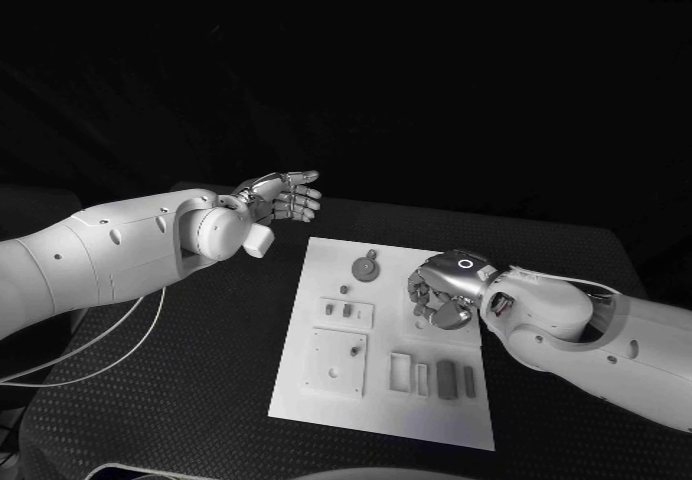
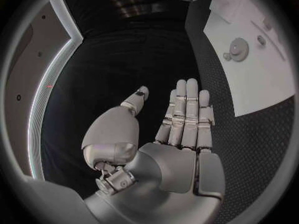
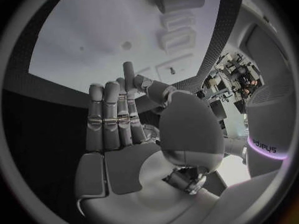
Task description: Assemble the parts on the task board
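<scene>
Clearly your right hand [image 1: 444,290] was the nearer one, hovering with a small part in its fingers over the task board [image 1: 325,400], beside its parts [image 1: 447,379]; your left hand [image 1: 281,195] hung open, well apart.

Dim scene; wrist views bend at edges.

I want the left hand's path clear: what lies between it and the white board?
Only bare black table between the left hand and the board, in the head view.
</scene>
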